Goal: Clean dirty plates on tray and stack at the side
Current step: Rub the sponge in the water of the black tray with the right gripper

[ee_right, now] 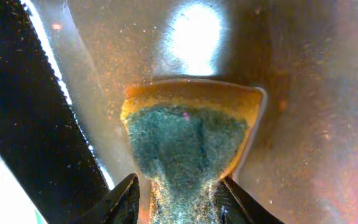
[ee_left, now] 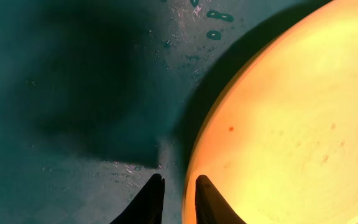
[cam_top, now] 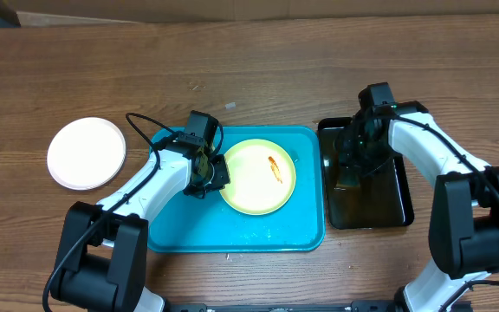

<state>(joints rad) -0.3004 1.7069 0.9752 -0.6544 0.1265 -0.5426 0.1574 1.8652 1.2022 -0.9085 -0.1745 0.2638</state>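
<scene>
A pale yellow plate [cam_top: 254,182] with an orange-red smear [cam_top: 275,167] lies on the turquoise tray [cam_top: 232,230]. My left gripper [cam_top: 208,172] is at the plate's left rim. In the left wrist view its fingers [ee_left: 179,198] are nearly together with the rim of the plate [ee_left: 291,124] between them, one finger over the plate and one over the tray [ee_left: 73,93]. A white plate [cam_top: 86,153] lies on the table at the left. My right gripper [cam_top: 353,158] is over the black tray and is shut [ee_right: 178,196] on a green-and-yellow sponge [ee_right: 188,134].
The narrow black tray [cam_top: 388,204] stands right of the turquoise tray and holds brownish liquid [ee_right: 303,93]. Water drops lie on the turquoise tray floor [ee_left: 213,25]. The wooden table [cam_top: 275,78] stretches behind both trays.
</scene>
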